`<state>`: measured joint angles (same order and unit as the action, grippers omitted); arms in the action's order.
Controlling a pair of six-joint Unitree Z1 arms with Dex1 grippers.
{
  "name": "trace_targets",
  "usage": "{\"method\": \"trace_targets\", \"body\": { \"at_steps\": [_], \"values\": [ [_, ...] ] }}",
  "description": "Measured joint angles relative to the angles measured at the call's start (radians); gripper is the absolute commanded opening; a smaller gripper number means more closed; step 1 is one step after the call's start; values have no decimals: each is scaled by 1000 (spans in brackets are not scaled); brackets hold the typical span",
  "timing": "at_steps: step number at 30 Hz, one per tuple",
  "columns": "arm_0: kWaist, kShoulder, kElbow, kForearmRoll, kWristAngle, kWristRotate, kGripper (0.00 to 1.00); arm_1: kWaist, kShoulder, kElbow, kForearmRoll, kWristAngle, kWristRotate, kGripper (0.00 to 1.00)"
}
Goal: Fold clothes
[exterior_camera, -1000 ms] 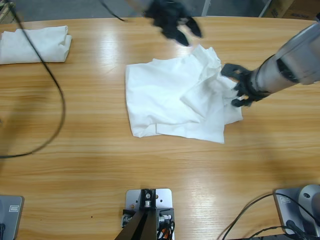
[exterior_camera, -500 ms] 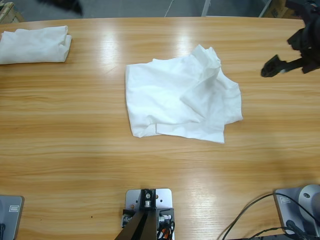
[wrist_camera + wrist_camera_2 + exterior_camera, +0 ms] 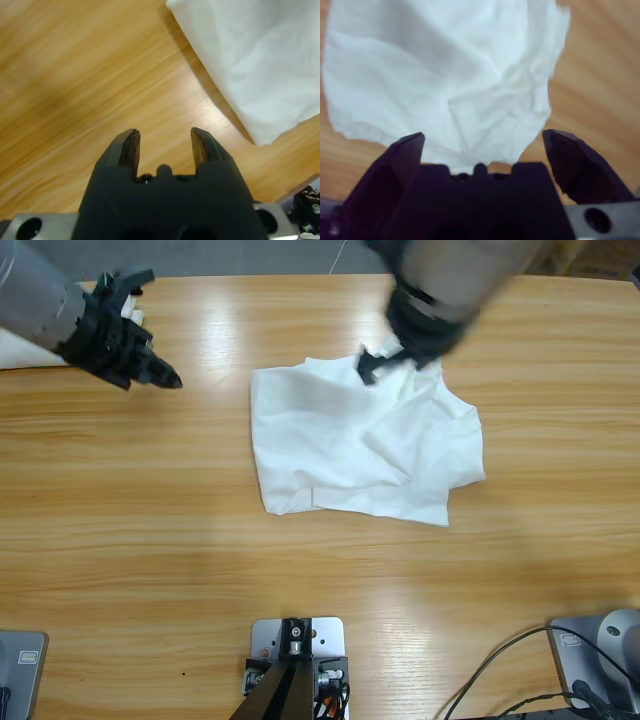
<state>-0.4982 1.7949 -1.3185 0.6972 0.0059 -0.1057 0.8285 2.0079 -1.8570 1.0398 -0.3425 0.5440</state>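
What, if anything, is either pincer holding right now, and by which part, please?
Nothing is held. The left pincer is open over bare table beside a folded white cloth. The right pincer is spread wide above the T-shirt, not clamped on it.

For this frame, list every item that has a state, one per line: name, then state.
T-shirt: lying crumpled and partly folded at the table's middle, not gripped.
Folded white garment: folded, lying at the table's far left edge, mostly hidden behind the left arm in the high view.
Left gripper: open, empty, over bare wood.
Right gripper: open wide, empty, over the T-shirt's upper edge.
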Motion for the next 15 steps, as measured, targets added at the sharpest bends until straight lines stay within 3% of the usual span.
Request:
{"method": "trace_targets", "body": {
  "at_steps": [4, 8, 15],
  "values": [
    [38, -24, 99, -88, -24, 0, 399, 12, 115, -194, 90, 0, -244, 0],
    [58, -24, 148, -133, -43, 0, 401, 14, 134, -211, 105, 77, -248, 0],
    [59, -24, 216, -171, -53, 0, 402, 14, 111, 206, -330, 275, -219, 0]
  ]
}}
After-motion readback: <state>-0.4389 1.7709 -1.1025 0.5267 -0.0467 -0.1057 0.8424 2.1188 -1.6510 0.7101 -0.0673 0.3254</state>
